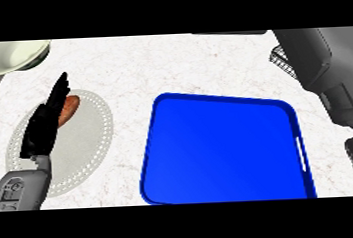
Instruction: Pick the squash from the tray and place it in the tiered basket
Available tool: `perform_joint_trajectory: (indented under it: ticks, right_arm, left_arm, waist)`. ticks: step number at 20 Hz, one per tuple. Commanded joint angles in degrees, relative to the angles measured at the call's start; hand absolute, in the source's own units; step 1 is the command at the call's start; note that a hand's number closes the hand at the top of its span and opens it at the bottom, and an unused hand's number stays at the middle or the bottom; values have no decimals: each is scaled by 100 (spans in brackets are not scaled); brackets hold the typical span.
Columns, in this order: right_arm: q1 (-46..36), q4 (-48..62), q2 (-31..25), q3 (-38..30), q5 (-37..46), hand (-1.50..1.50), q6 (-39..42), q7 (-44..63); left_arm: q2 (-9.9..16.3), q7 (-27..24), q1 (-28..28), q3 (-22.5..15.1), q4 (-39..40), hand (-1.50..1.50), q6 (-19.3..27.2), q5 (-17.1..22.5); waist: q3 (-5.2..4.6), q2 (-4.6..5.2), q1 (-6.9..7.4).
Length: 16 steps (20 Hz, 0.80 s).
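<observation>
Left hand (pixel 45 121): fingers (pixel 58 93) straight and together, over a pale plate (pixel 88 145) and a brownish item (pixel 70 107), left. The right forearm (pixel 317 60) crosses the wire tiered basket (pixel 282 61), far right; its fingers can't be made out. Blue tray (pixel 225 149) on the surface (pixel 169 61); no squash visible.

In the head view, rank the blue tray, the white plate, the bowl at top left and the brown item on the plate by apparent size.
1. Blue tray, largest.
2. White plate, partly covered by the left robot hand.
3. Bowl, cut off by the view's edge, so its full size is unsure.
4. Brown item, smallest, partly hidden.
</observation>
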Motion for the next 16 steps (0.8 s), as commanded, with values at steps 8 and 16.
perform_joint_trajectory:
  ticks: [8, 16]
  right_arm:
    - [-198, 1184, -738, -76, 399, 150, 409, 10]
    - [89, 1660, -1198, 167, 766, 150, 786, 18]
  left_arm:
    - [185, 226, 88, 187, -292, 0, -182, 120]
    - [-37, -67, 37, 142, 109, 0, 117, -137]
  waist:
    - [5, -40, -83]
    - [7, -54, -219]
